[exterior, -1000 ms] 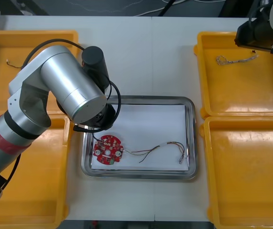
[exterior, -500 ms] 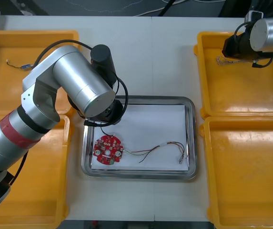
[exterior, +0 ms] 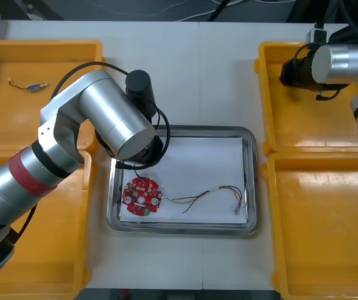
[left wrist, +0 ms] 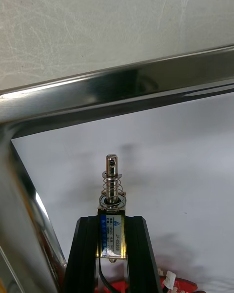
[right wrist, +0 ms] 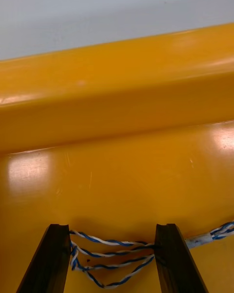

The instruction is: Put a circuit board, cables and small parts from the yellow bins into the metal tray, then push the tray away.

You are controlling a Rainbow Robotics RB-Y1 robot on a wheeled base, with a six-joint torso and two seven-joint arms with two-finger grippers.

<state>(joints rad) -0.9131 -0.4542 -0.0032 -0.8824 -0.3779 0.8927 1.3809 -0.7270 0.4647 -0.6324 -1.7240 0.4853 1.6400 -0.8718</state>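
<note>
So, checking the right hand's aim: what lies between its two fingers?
Right wrist view: loops of the blue and white cable lie between the open fingers of the right hand, on the yellow bin's floor.

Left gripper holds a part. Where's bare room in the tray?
In the metal tray, the far half is bare from the left gripper and its small metal part to the right rim. The near half is crowded: circuit board, then cable. The right gripper is in a yellow bin.

Bright overhead glare on yellow bins (exterior: 319, 215)
</note>
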